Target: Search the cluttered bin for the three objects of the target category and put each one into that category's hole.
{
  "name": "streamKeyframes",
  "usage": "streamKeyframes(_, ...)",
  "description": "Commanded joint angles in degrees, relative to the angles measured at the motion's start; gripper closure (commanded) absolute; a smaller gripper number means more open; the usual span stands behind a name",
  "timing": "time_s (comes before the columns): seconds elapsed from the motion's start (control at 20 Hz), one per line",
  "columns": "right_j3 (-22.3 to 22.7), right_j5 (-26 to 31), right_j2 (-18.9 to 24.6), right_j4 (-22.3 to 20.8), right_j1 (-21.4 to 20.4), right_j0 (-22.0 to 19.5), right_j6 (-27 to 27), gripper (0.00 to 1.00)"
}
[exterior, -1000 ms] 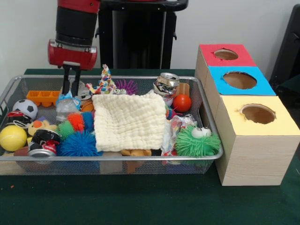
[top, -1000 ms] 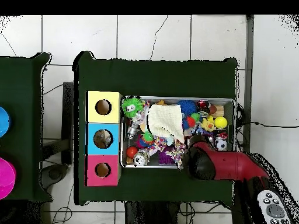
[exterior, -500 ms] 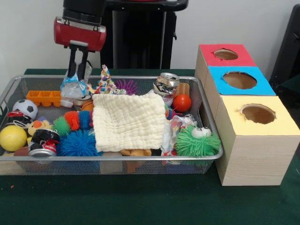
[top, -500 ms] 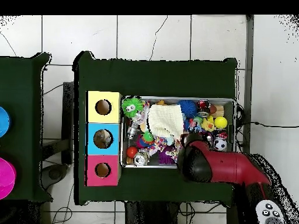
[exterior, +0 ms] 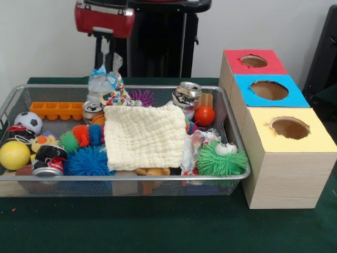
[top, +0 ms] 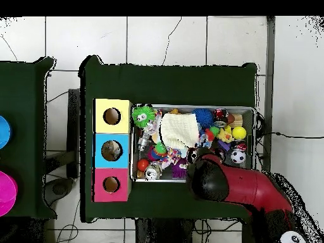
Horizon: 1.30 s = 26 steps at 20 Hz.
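The pincer (exterior: 106, 62) is closed on a crumpled clear plastic bottle (exterior: 101, 83), gripping it near the top so that the body hangs free below, above the far part of the wire bin (exterior: 126, 178). Held this high, it clears the clutter, the pale cloth (exterior: 145, 137) and the crushed can (exterior: 186, 94) included. This looks like the carry step: the bottle is probably one of the three wanted items (trash, by my guess). Which hole it belongs in I cannot tell; the red box (exterior: 251, 62), blue box (exterior: 269, 90) and yellow box (exterior: 290, 132) stand in a row just beside the bin on the table (exterior: 158, 226). The arm (top: 243, 188) comes straight down, its red wrist (exterior: 104, 20) at the top edge, fingers pointing down.
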Motion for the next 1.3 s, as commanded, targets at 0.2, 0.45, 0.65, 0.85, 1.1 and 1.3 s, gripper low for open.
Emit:
streamKeyframes(0.2, 8.4, 14.55, 7.4, 13.71, -0.81, 1.41, 7.62, 1.0)
streamKeyframes(0.45, 11.39, 19.12, 9.45, 22.32, -1.17, 1.03, 9.01, 1.0)
streamKeyframes(0.65, 13.16, 23.45, 9.44, 28.49, -1.87, 1.43, 10.04, 1.0)
streamKeyframes(0.85, 15.93, 25.99, 9.32, 33.71, -3.4, 1.78, 9.97, 1.0)
streamKeyframes(1.1, 19.15, 27.5, 11.64, 41.86, -4.69, 2.44, 8.07, 1.0)
streamKeyframes(1.3, 18.57, 29.58, 12.3, 45.92, -4.6, 4.03, 8.19, 1.0)
